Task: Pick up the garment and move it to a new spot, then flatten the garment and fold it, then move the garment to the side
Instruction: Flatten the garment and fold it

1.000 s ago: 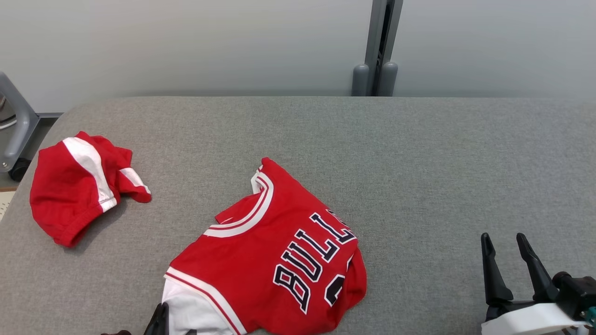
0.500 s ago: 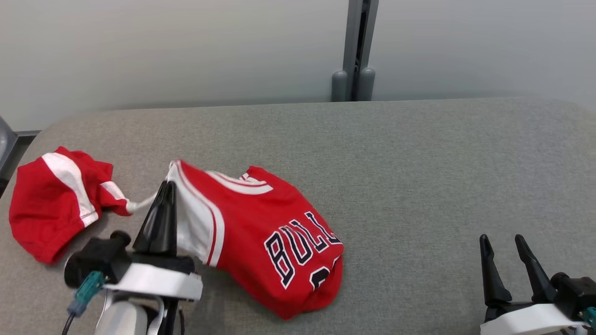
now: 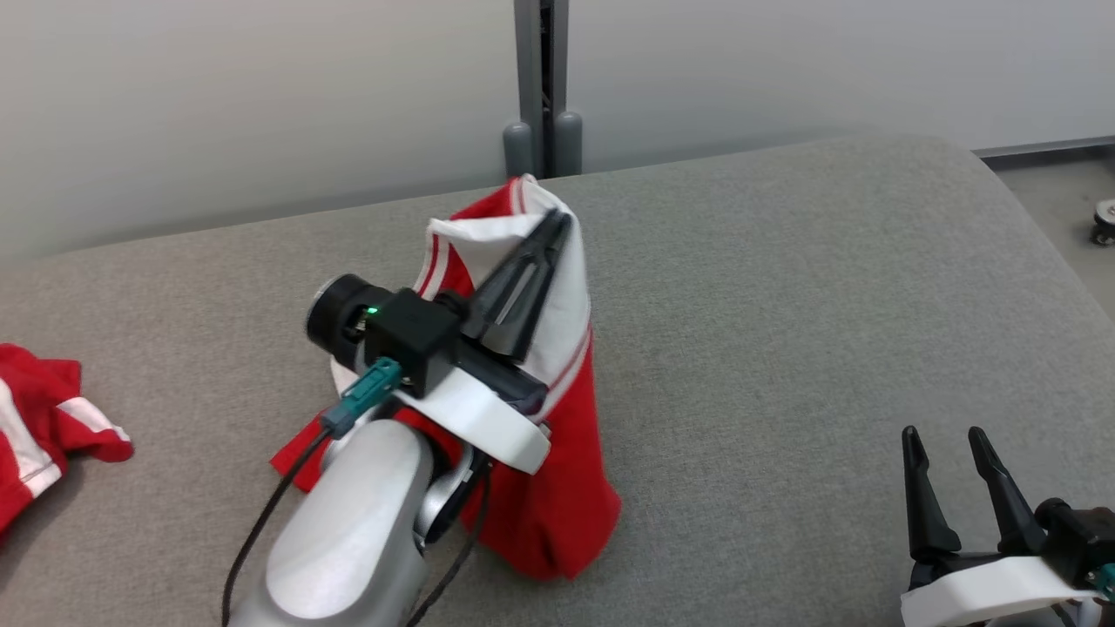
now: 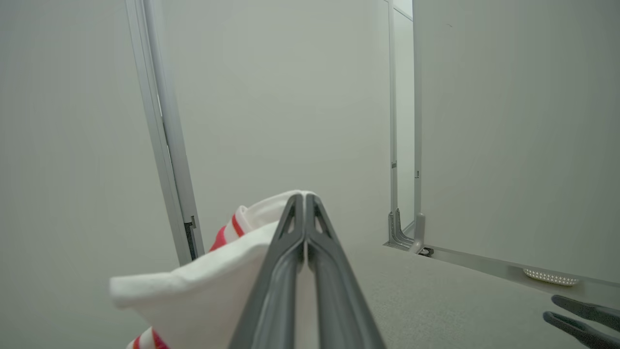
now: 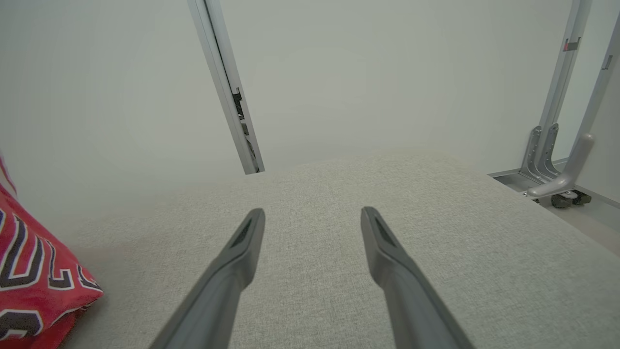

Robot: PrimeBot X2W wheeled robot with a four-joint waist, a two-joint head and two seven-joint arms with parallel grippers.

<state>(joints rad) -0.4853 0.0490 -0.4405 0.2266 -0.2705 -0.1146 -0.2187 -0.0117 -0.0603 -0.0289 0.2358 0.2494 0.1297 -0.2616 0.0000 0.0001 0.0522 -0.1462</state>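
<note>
At nine o'clock in the head view a second red garment [image 3: 39, 435] lies at the edge of the grey padded table [image 3: 784, 287]. Near the centre the left gripper [image 3: 557, 219] is clenched on the white-trimmed edge of the red jersey [image 3: 566, 470], which hangs bunched with its lower end seemingly touching the table. This looks like the first step, carrying the garment to a new spot, so the next move calls for laying it down near the centre of the table, where the right gripper [image 3: 942, 433] at five o'clock, jaws released and holding nothing, could help spread it.
</note>
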